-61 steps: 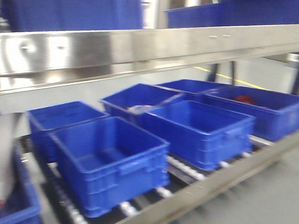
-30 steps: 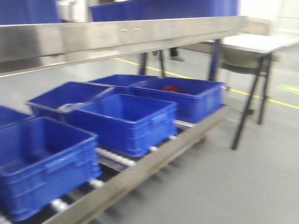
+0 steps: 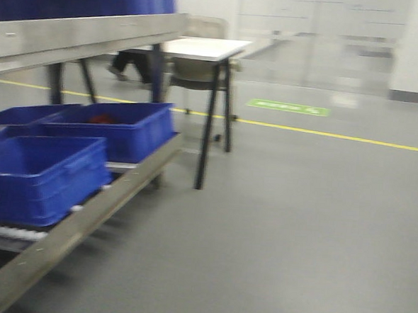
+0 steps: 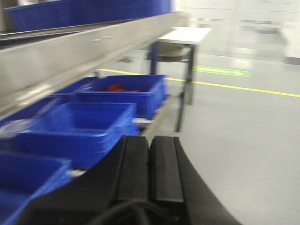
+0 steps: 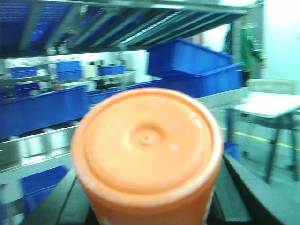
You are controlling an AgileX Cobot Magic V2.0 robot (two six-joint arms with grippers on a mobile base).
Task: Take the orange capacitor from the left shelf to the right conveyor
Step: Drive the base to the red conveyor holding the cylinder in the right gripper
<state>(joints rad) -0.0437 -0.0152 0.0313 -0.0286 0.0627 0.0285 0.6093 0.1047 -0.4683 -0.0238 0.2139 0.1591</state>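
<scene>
The orange capacitor (image 5: 146, 140) fills the right wrist view, its round end face toward the camera. My right gripper (image 5: 147, 183) is shut on it, with a dark finger (image 5: 232, 194) showing on either side of the cylinder. The left gripper (image 4: 149, 138) is shut, its two black pads (image 4: 135, 164) pressed together with nothing between them. The left shelf, a shiny steel lip (image 3: 81, 34), runs along the upper left of the front view, and this steel lip (image 4: 70, 56) also crosses the left wrist view. The right conveyor is out of view. All frames are blurred.
Blue bins (image 3: 41, 171) sit on the roller rack under the shelf, one (image 3: 118, 126) holding something red. A white table (image 3: 201, 49) on dark legs stands past the rack's end. Grey floor with a yellow line (image 3: 324, 131) and a green mark (image 3: 286, 106) spreads right.
The front view has swept to the right: the shelf and blue bins slid toward the left edge, and the white table and the wide grey floor came into view.
</scene>
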